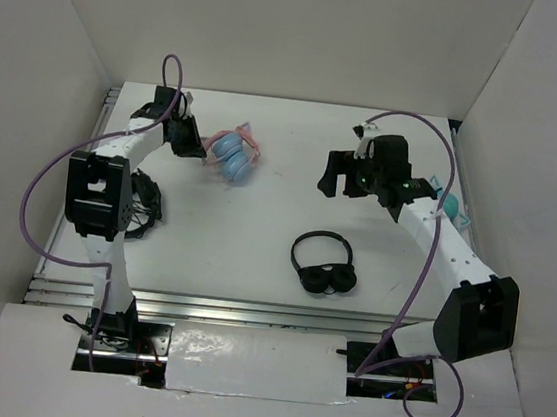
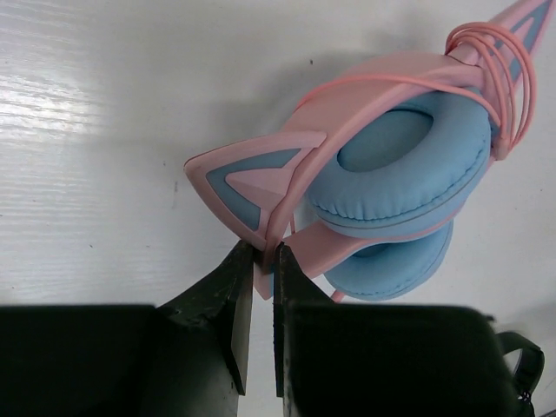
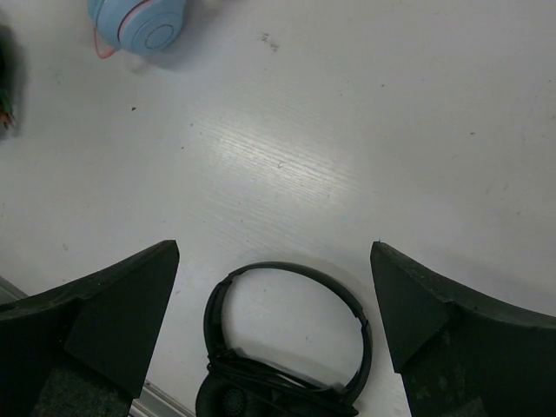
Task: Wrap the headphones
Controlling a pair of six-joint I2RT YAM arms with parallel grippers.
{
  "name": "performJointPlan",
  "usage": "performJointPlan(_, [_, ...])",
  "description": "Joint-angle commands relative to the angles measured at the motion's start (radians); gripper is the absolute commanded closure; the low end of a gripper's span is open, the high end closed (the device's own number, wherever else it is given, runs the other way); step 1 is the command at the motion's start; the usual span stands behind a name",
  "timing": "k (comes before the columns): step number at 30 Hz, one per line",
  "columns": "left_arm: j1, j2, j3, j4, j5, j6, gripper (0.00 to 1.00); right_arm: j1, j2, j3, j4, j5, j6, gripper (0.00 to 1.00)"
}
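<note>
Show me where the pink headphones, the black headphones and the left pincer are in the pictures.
pink headphones [image 2: 400,165], left wrist view, on the upper blue ear cushion.
black headphones [image 1: 324,277], top external view, on the ear cups.
left pincer [image 2: 264,261], left wrist view, midway between its fingertips.

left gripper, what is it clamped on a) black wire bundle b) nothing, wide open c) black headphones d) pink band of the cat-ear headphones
d: in the left wrist view the left gripper is pinched shut on the pink band of the cat-ear headphones, while the black headphones lie apart mid-table.
</note>
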Motion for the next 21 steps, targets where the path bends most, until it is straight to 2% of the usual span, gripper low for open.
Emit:
performJointPlan(1, [0.018,0.026,0.088,0.023,0.033,0.006,1.0,-0.029,0.005,-0.004,0.03,0.001,0.006,0.0])
performJointPlan(6, [0.025,0.109,0.186,-0.038,-0.016,0.028,1.0,-0.051,0.022,-0.002,0.025,-0.01,0.007,0.0])
performJointPlan(15, [0.077,0.172,0.212,-0.023,0.033,0.009,0.98,-0.063,0.013,0.001,0.015,-0.02,0.006,0.0])
performJointPlan(18, [0.078,0.189,0.246,-0.055,-0.008,0.009,0.79,-0.065,0.0,-0.001,0.015,-0.017,0.006,0.0])
performJointPlan(19, [0.077,0.192,0.254,-0.063,-0.015,0.011,0.64,-0.065,-0.003,-0.002,0.015,-0.016,0.006,0.0])
performJointPlan(21, [0.078,0.187,0.257,-0.072,-0.016,0.015,0.44,-0.065,-0.015,-0.007,0.016,-0.011,0.006,0.0])
